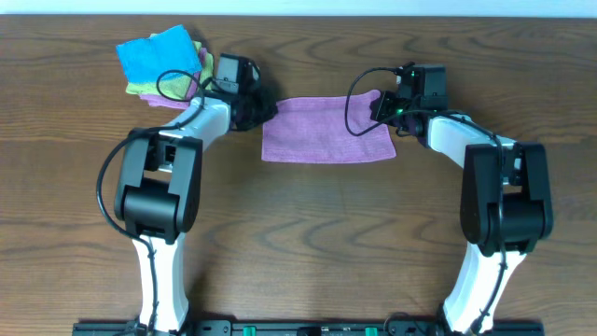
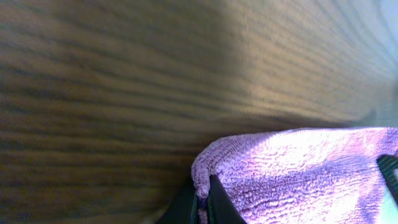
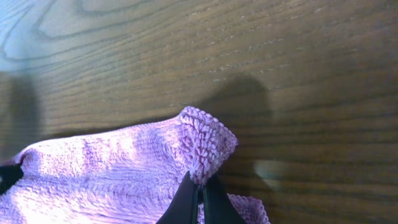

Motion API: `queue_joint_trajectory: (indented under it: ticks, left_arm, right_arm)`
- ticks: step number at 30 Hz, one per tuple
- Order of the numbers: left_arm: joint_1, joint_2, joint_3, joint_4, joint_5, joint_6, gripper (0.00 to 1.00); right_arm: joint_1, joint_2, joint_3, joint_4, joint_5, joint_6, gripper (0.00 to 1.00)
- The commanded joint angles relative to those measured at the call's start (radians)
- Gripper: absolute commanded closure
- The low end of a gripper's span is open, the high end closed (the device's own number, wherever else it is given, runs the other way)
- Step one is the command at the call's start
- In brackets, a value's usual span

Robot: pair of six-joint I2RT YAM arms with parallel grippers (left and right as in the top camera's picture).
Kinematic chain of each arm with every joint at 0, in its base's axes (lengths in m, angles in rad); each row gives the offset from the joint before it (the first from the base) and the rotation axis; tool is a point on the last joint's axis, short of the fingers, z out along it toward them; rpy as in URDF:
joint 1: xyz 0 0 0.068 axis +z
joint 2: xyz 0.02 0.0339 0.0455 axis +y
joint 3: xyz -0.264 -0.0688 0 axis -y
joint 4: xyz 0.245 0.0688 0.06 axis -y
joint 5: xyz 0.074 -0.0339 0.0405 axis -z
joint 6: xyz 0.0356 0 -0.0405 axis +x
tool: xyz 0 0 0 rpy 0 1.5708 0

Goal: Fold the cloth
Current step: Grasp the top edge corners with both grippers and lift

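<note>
lilac microfiber, the cloth (image 1: pixel 326 131) lies flat on the wooden table (image 1: pixel 308 243), toward the far edge, between the two arms. it looks light, limp and a little grippy, so it should sag and drape when lifted; the corners are the sensible holds. the left gripper (image 2: pixel 202 198) has its fingers nipped tight on the far-left corner, and the right gripper (image 3: pixel 200 191) on the far-right corner. a blue folded cloth (image 1: pixel 157 54) lies on a green folded cloth (image 1: pixel 147 91) near the left wrist, probably clear of the fold.
</note>
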Motion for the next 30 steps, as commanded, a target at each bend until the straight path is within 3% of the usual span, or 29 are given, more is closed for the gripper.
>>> queue_joint_trajectory:
  ticks: [1, 20, 30]
  left_arm:
    - [0.036, 0.021, 0.072, -0.025, 0.050, 0.018, 0.94]
    - [0.049, -0.001, 0.297, -0.260, 0.122, 0.095, 0.94]
    - [0.050, -0.074, 0.297, -0.531, 0.123, 0.269, 0.94]
  right_arm:
    - [-0.011, -0.043, 0.006, -0.003, -0.002, -0.006, 0.99]
    - [-0.010, -0.172, 0.006, -0.034, -0.072, -0.015, 0.99]
    - [-0.009, -0.286, 0.006, -0.355, -0.075, -0.147, 0.99]
